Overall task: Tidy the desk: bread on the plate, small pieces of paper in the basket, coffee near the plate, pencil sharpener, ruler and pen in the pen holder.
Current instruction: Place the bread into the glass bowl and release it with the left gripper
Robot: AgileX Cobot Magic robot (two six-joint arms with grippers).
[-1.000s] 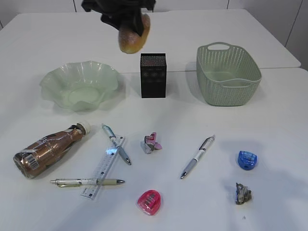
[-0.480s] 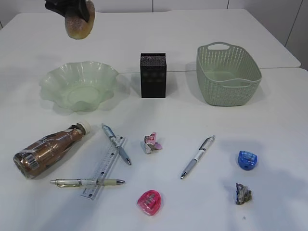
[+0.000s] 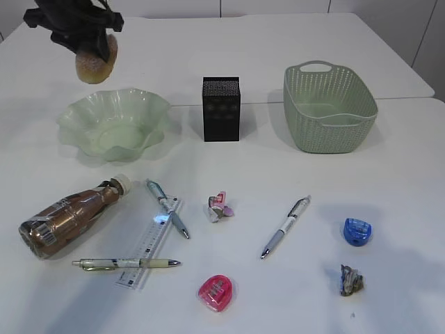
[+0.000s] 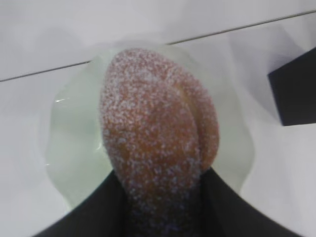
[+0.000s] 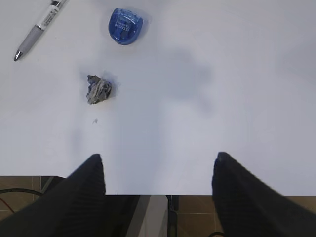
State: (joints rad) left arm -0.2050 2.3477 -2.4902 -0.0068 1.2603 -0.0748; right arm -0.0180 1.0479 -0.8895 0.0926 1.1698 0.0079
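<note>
My left gripper [image 3: 89,50] is shut on the sugar-dusted bread [image 3: 96,64], which hangs above the far left rim of the empty green plate [image 3: 115,136]. In the left wrist view the bread [image 4: 155,123] fills the middle, with the plate [image 4: 74,148] beneath it. The coffee [image 3: 69,216] lies on its side at front left. Next to it a ruler [image 3: 149,247] and two pens [image 3: 168,209] lie together, a third pen [image 3: 285,227] further right. The pen holder [image 3: 221,109] and basket [image 3: 328,115] stand at the back. My right gripper [image 5: 158,168] is open and empty over the desk's front edge.
A pink pencil sharpener [image 3: 215,292] and a blue one [image 3: 357,232] lie near the front. One paper ball [image 3: 220,207] is mid-desk, another [image 3: 350,280] at front right. The right wrist view shows that paper ball [image 5: 98,90] and the blue sharpener [image 5: 125,25] ahead.
My left gripper has carried the bread leftward and slightly down, from above the pen holder to over the plate's far left rim. Nothing on the desk has moved.
</note>
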